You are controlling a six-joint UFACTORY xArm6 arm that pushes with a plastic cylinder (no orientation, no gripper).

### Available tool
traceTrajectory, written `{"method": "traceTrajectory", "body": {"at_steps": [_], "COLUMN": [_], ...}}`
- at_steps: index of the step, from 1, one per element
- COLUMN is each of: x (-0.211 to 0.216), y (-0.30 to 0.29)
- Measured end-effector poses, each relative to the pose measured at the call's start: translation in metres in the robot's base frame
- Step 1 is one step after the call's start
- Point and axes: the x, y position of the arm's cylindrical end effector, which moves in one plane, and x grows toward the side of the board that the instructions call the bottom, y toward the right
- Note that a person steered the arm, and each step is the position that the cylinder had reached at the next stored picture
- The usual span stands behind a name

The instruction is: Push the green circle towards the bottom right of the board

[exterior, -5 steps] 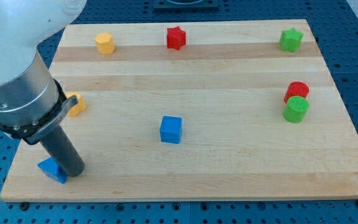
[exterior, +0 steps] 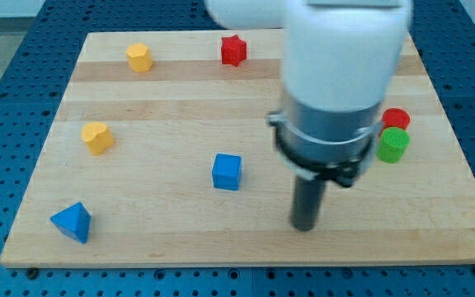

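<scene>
In the camera view we carry no pincer at all, only a dark rod, so there is nothing to open or hold; my tip (exterior: 305,226) rests on the bare wooden worktop (exterior: 163,239) and touches no block. The green circle (exterior: 392,144) lies up and toward the view's right from my tip, well apart from it, close to the worktop's right edge. It is a short, bright green cylinder standing upright, with a ribbed side. A red circle (exterior: 397,119) sits just above the green circle, touching it or nearly so. A blue cube (exterior: 227,172) lies far to the view's left of the green circle, and a blue triangle (exterior: 72,222) farther left and lower. Two yellow blocks (exterior: 97,137) (exterior: 138,57) and a red star (exterior: 233,49) lie to its upper left.
</scene>
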Motion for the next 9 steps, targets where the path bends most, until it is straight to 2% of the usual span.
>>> {"method": "traceTrajectory", "body": {"at_steps": [1, 2, 3, 5, 7, 9], "x": [-0.045, -0.107, -0.147, -0.147, -0.136, -0.081], "y": [0.025, 0.025, 0.029, 0.096, 0.111, 0.11]}}
